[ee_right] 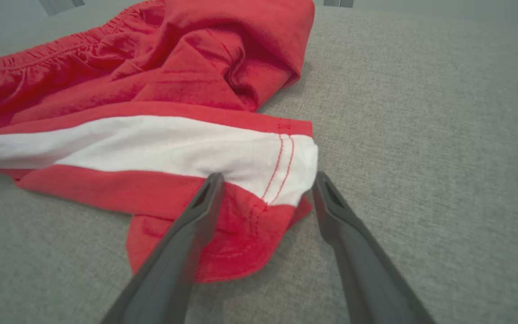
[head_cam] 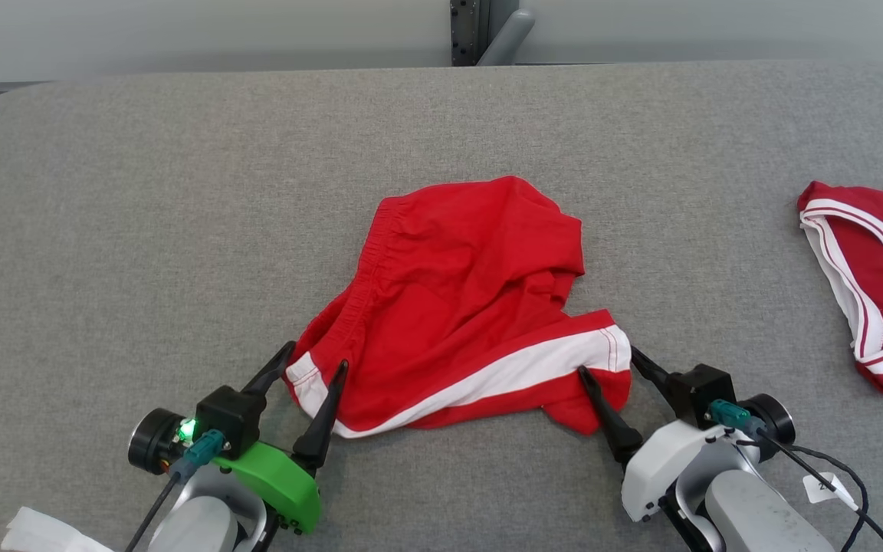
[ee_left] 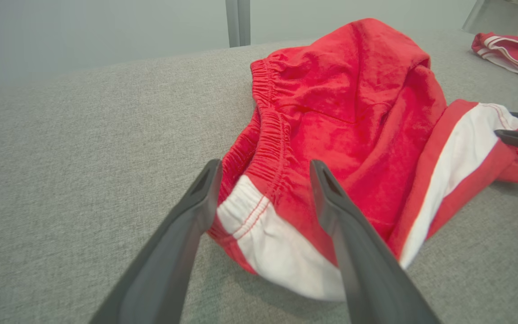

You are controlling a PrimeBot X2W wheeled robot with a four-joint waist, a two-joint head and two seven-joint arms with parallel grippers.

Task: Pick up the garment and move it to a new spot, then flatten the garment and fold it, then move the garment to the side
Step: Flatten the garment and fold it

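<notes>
In the head view, the crumpled red garment (head_cam: 457,307) lies mid-table (head_cam: 104,230), toward the near edge. The left gripper (head_cam: 316,358) straddles its near-left white-banded corner and the right gripper (head_cam: 608,362) its near-right corner, both spread wide and holding nothing. In the left wrist view, that corner sits between the fingers, unpinched. In the right wrist view, the stitched hem does likewise. This looks like the grasp before lifting. Next, both should close on cloth together.

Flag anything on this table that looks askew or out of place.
The red shorts lie crumpled, waistband bunched and cloth folded over itself. The left hand and right hand, both open, straddle their near corners. A second red-and-white garment lies far right on the table.
</notes>
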